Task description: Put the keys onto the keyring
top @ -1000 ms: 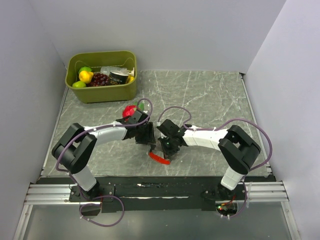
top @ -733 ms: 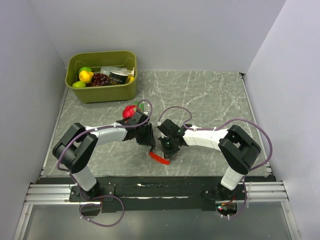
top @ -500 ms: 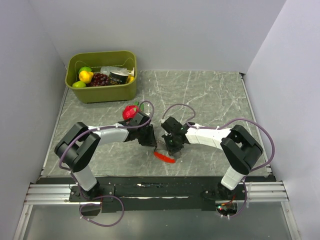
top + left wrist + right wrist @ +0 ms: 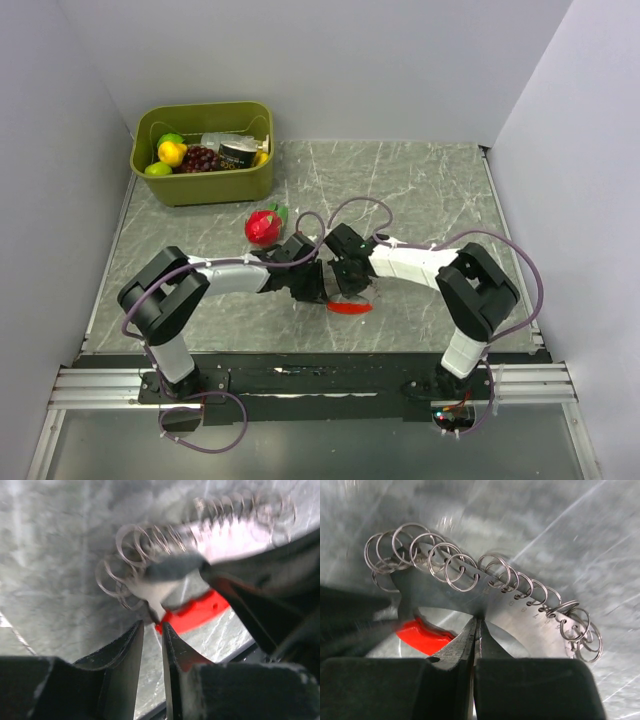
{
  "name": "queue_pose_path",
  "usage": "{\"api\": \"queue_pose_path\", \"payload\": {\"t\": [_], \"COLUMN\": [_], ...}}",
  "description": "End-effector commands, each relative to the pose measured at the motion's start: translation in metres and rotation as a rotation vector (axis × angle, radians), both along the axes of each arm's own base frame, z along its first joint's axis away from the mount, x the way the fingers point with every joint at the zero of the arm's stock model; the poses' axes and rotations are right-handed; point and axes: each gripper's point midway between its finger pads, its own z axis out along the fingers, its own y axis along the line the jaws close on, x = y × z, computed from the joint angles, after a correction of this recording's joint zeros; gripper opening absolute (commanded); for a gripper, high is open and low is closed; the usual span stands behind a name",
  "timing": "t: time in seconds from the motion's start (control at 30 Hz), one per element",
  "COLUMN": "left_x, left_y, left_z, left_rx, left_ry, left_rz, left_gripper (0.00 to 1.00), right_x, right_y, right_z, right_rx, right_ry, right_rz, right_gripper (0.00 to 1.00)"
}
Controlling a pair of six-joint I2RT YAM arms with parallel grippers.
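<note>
The keyring is a curved silvery plate strung with several small wire rings, joined to a slim red fob. My right gripper is shut on the plate's inner edge. In the left wrist view the red fob ends right at my left gripper, whose jaws stand a narrow slit apart, open beside that end. From above, both grippers meet at the keyring near the table's front middle, the left gripper just left of the right gripper. No keys show in any view.
A red strawberry toy lies just behind the left forearm. An olive bin with toy fruit and a can stands at the back left. Grey walls close in the marbled table on three sides.
Both grippers and the keyring have shifted right, the left gripper slightly forward and the other two slightly back. The left jaws have narrowed beside the fob's end. The strawberry toy now lies uncovered behind the left arm.
</note>
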Motion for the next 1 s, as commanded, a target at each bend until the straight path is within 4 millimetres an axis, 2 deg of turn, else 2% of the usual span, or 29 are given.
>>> {"api": "queue_pose_path", "payload": {"t": [0.0, 0.1, 0.27, 0.3, 0.4, 0.5, 0.53, 0.57, 0.7, 0.73, 0.87, 0.97], "left_x": [-0.009, -0.011, -0.005, 0.002, 0.019, 0.039, 0.049, 0.057, 0.085, 0.092, 0.114, 0.120], "left_y": [-0.005, -0.009, -0.009, -0.009, -0.001, 0.006, 0.012, 0.010, 0.012, 0.013, -0.001, -0.012], "left_z": [-0.001, 0.004, 0.025, 0.032, 0.049, 0.066, 0.070, 0.073, 0.068, 0.066, 0.056, 0.045], "left_rx": [0.004, -0.017, -0.042, -0.040, -0.041, -0.089, -0.093, -0.103, -0.069, -0.063, -0.068, -0.078], "left_ry": [0.024, 0.014, -0.052, -0.077, -0.132, -0.176, -0.190, -0.194, -0.192, -0.194, -0.174, -0.140], "left_rz": [-0.006, -0.017, -0.028, -0.020, 0.015, 0.043, 0.058, 0.056, 0.059, 0.060, 0.047, 0.037], "left_gripper": [0.30, 0.33, 0.43, 0.48, 0.53, 0.56, 0.56, 0.56, 0.52, 0.51, 0.47, 0.45], "right_x": [0.035, 0.045, 0.041, 0.039, 0.031, 0.024, 0.018, 0.018, 0.003, -0.004, -0.019, -0.028], "right_y": [-0.001, 0.003, 0.004, 0.002, -0.002, -0.012, -0.018, -0.020, -0.030, -0.033, -0.037, -0.038], "right_z": [0.007, 0.014, 0.033, 0.036, 0.052, 0.066, 0.062, 0.070, 0.060, 0.052, 0.033, 0.022], "right_rx": [-0.041, -0.026, 0.023, 0.034, 0.118, 0.214, 0.227, 0.279, 0.322, 0.317, 0.326, 0.355], "right_ry": [-0.085, -0.103, -0.127, -0.131, -0.142, -0.151, -0.134, -0.139, -0.084, -0.061, -0.002, 0.039], "right_rz": [-0.018, -0.015, -0.002, -0.008, -0.043, -0.100, -0.129, -0.146, -0.192, -0.202, -0.248, -0.286], "right_gripper": [0.00, 0.00, 0.00, 0.00, 0.00, 0.00, 0.00, 0.00, 0.00, 0.00, 0.00, 0.00]}}
